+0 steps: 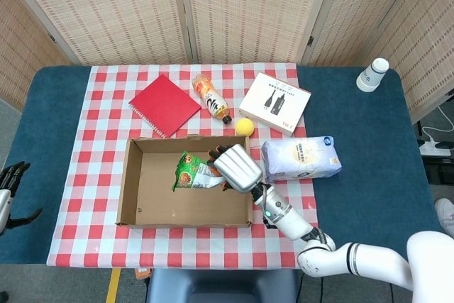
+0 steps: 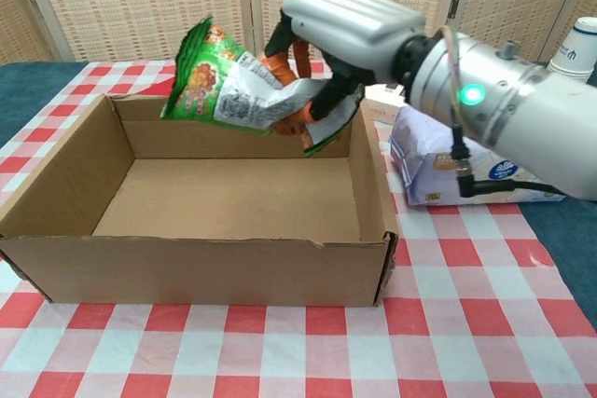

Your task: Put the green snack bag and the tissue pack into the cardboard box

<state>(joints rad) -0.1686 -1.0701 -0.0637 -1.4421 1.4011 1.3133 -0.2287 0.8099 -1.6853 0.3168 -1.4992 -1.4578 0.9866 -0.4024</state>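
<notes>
Looking at the desk (image 1: 369,140), we see a checkered cloth (image 1: 92,175) before woven screens (image 1: 248,5). Our right hand (image 1: 236,168) grips the green snack bag (image 1: 193,172) above the cardboard box (image 1: 132,188), fingers (image 2: 297,55) wrapped around it. The tissue pack (image 1: 301,157) lies just right of the box. Our left hand (image 1: 10,186) hangs past the desk's left edge, fingers apart, holding nothing.

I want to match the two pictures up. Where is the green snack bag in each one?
Head view: the green snack bag sits in the middle, held by the right robot hand over the cardboard box.
Chest view: the green snack bag is upper left of middle, held by that robot hand above the open box.
Shared landmark: the tissue pack, right of the box.
</notes>
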